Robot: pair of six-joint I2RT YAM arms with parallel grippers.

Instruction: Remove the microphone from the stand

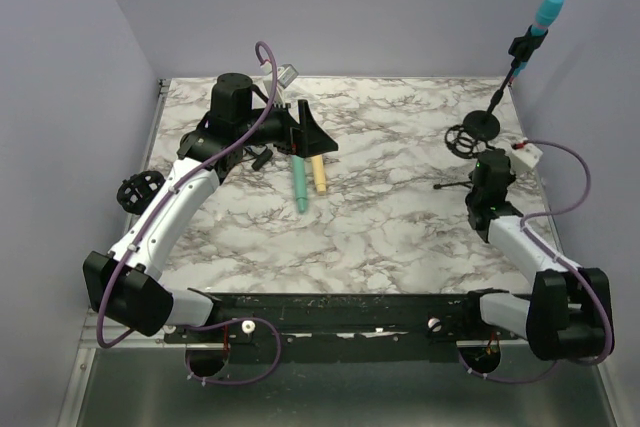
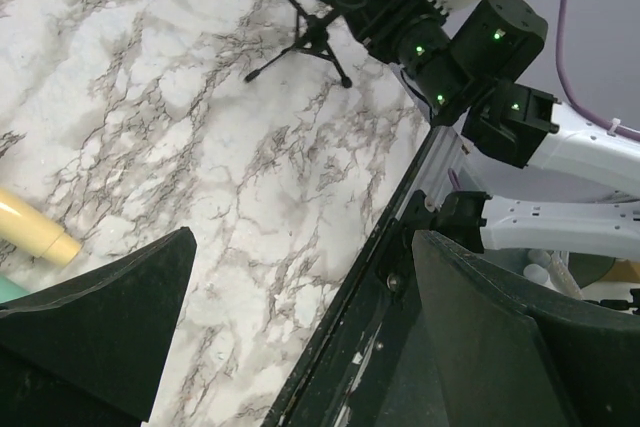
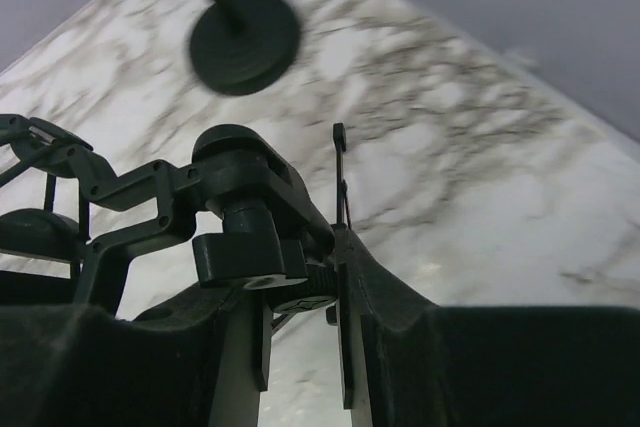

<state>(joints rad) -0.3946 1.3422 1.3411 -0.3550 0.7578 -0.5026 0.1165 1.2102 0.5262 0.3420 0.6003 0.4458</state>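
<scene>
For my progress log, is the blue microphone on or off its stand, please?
On: the blue microphone sits in the clip atop the round-based stand.

Two slim arms, left arm and right arm, white link shells, bulky black joint housings, looping purple cables, small green lights on the right wrist, black angular fingers

marble table, lavender walls
</scene>
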